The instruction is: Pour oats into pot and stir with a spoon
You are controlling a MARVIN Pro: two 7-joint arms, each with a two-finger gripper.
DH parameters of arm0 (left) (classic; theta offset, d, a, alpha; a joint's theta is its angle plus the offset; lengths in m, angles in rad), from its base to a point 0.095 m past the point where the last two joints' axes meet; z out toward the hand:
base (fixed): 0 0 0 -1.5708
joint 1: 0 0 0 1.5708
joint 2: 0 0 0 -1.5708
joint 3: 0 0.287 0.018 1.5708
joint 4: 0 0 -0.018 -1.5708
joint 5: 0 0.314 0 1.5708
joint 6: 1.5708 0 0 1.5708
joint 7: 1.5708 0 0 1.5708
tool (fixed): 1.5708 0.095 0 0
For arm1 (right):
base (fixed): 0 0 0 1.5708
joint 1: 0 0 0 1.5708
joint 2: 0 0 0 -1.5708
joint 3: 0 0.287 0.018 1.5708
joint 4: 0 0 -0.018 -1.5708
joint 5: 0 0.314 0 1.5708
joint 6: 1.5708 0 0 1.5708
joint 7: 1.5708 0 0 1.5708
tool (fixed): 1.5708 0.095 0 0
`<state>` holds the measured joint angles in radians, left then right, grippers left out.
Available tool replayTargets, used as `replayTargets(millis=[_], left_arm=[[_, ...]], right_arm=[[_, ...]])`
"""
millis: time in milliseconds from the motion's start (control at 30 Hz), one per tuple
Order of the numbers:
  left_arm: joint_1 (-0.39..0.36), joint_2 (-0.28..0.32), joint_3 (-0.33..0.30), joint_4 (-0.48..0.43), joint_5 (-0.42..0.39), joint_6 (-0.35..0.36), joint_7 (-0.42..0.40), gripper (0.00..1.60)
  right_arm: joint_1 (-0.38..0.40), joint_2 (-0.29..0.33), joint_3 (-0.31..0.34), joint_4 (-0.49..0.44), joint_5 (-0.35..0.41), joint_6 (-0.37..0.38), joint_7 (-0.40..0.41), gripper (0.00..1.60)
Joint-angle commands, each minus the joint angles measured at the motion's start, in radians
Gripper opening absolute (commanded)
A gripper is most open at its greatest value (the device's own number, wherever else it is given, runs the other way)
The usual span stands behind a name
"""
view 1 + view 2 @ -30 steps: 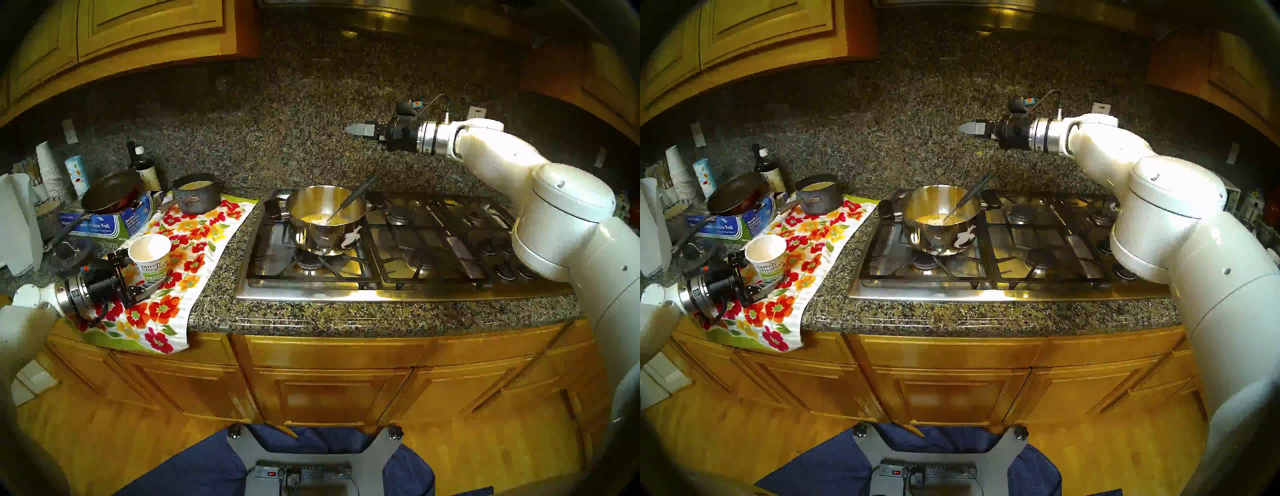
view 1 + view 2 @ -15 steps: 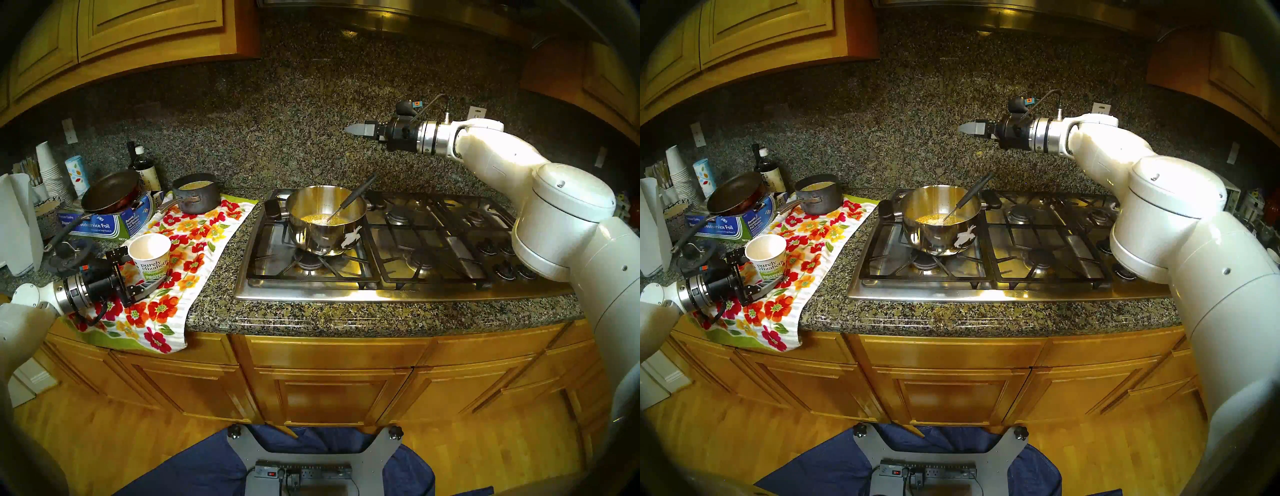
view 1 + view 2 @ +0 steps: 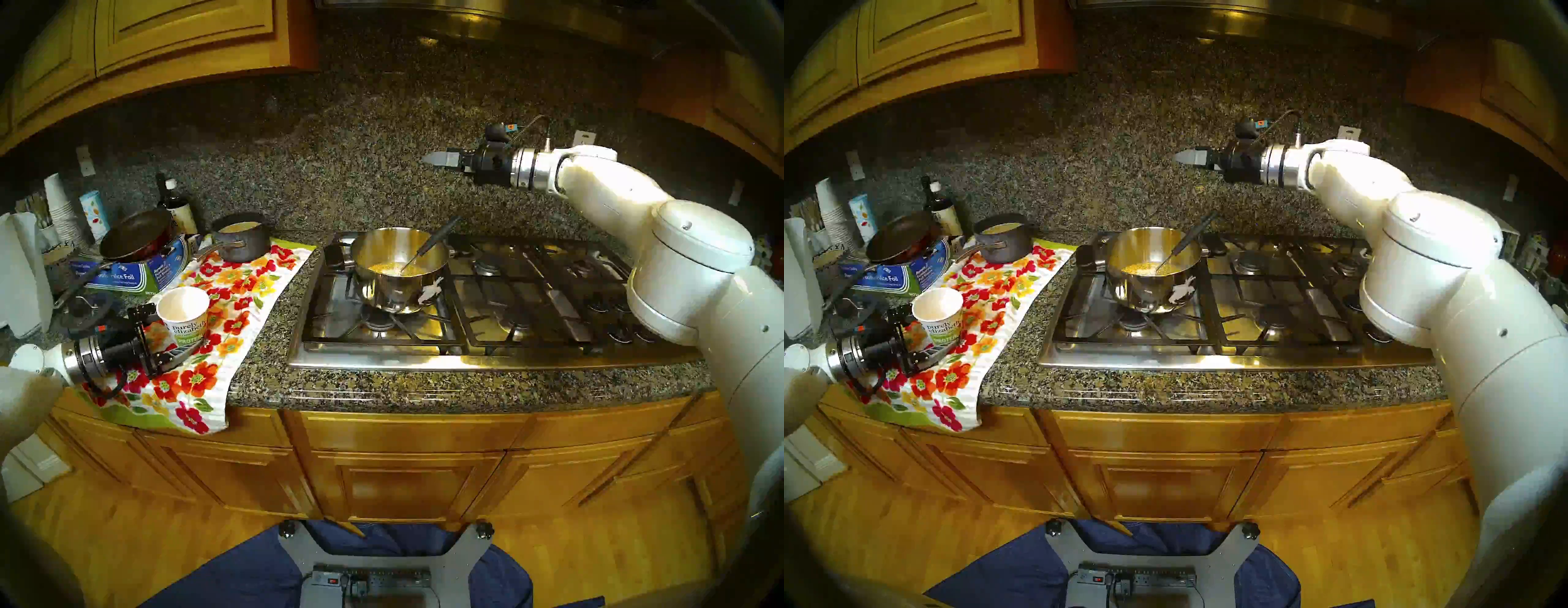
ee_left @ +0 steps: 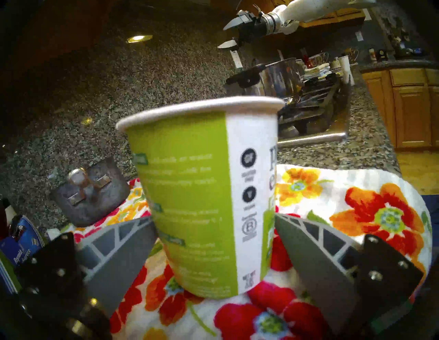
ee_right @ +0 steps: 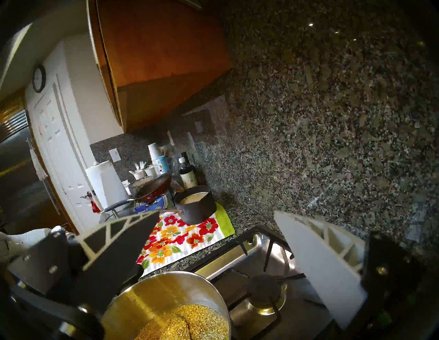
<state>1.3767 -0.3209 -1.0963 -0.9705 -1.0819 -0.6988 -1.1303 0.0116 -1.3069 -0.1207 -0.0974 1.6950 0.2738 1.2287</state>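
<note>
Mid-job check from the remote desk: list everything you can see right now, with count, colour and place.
pot: one, shiny steel, front-left burner of stove
oats: tan-yellow mass, inside pot
spoon: one, dark handle, leaning in pot
paper cup: one, white and green, upright on towel
towel: one, floral, counter left of stove
small pot: one, dark grey, back of towel
frying pan: one, black, atop foil box
foil box: one, blue, far left
bottles: two, dark, by backsplash
stove: one, steel, black grates
left gripper: open, fingers flanking cup
right gripper: open, empty, above pot
</note>
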Motion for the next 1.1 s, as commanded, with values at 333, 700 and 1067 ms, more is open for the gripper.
replayTargets(millis=[333, 700, 1067], left_arm=[[-0.045, 0.028, -0.012, 0.027, -0.019, 0.032, -0.114, 1.60], [-0.062, 0.029, -0.002, 0.052, 0.012, 0.014, -0.109, 1.60], [-0.047, 0.054, 0.005, 0.055, 0.006, 0.007, -0.113, 1.60]], right_arm=[[0.045, 0.002, 0.010, -0.003, 0.008, 0.002, -0.001, 1.60], [0.045, 0.002, 0.010, -0.003, 0.008, 0.003, -0.001, 1.60], [0.045, 0.002, 0.010, -0.003, 0.007, 0.003, -0.001, 1.60]])
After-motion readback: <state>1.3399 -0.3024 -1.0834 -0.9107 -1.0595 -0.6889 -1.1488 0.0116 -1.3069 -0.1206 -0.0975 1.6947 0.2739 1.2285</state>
